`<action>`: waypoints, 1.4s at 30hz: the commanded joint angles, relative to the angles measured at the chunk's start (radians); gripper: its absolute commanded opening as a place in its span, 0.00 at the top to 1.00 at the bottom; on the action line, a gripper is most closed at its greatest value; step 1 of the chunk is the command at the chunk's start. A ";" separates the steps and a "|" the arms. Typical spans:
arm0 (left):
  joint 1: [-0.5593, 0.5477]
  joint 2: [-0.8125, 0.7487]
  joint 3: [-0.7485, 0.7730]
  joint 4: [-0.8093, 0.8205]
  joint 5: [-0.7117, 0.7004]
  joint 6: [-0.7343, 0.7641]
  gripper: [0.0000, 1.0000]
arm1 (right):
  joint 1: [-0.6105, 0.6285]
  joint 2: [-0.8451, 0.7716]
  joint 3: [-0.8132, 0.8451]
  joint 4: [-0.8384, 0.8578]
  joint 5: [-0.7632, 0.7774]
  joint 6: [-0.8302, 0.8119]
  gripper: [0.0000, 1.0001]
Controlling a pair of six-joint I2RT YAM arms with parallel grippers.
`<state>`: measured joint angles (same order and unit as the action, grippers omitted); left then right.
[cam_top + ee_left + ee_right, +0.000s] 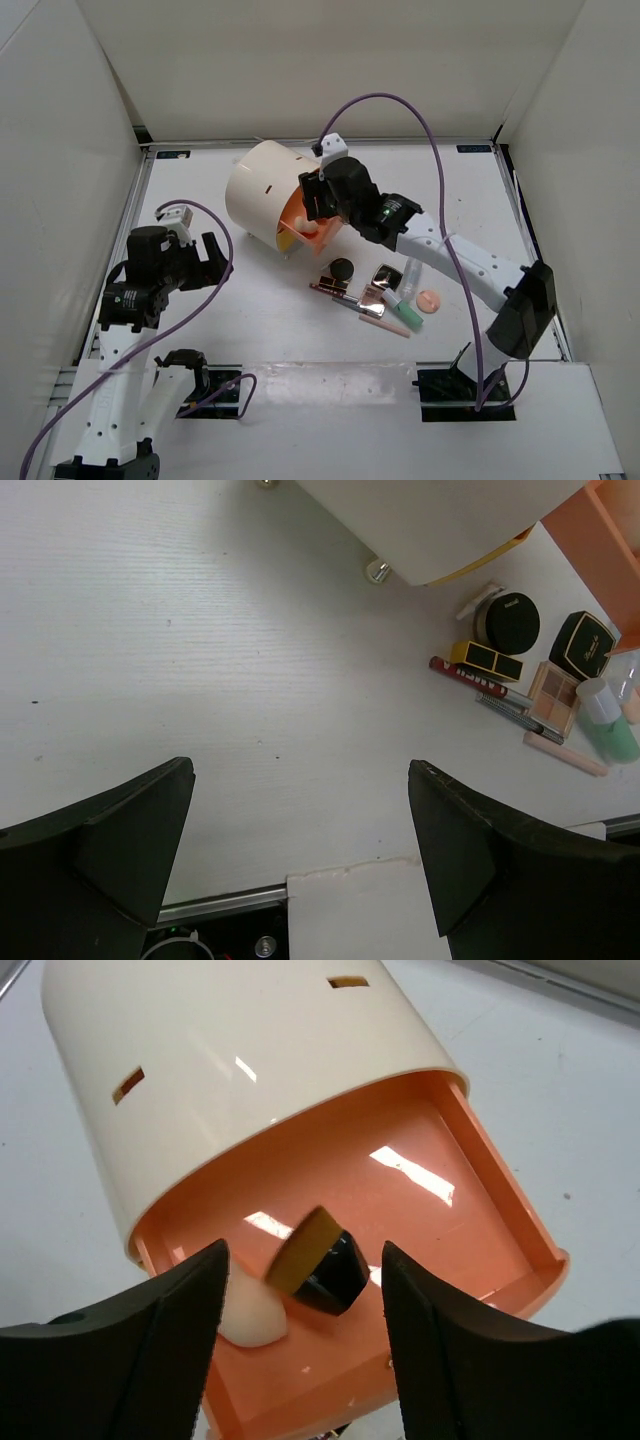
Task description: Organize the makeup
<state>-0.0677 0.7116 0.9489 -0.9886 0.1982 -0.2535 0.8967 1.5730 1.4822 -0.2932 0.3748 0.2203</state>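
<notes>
Right tool [303, 1258] released, jaws spread over the orange drawer [480, 1190] of the cream cylinder [250, 1050]. Black-and-gold compact [335, 1272] sat tilted in the drawer, clear of both fingers, beside a pale sponge [250, 1312]. Left tool [300, 768] spread wide, empty. Other makeup [375, 292] clustered on the surface [250, 300] nearby.

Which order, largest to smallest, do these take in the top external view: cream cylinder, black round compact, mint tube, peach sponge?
1. cream cylinder
2. mint tube, longer than the rest
3. black round compact and peach sponge: alike, not ranked
</notes>
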 commanded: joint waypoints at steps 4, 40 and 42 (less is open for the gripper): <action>-0.004 0.006 0.041 0.044 -0.014 0.014 0.02 | -0.001 -0.063 0.104 -0.023 -0.059 -0.048 0.13; -0.018 0.092 -0.255 0.283 0.195 -0.102 0.02 | -0.464 -0.266 -0.665 -0.173 -0.002 0.448 0.25; -0.018 0.101 -0.260 0.291 0.195 -0.095 0.02 | -0.467 -0.248 -0.675 -0.167 -0.001 0.461 0.29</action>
<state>-0.0826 0.8101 0.6998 -0.7589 0.3496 -0.3336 0.4419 1.3064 0.8242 -0.5137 0.3786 0.6579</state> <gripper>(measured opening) 0.985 0.721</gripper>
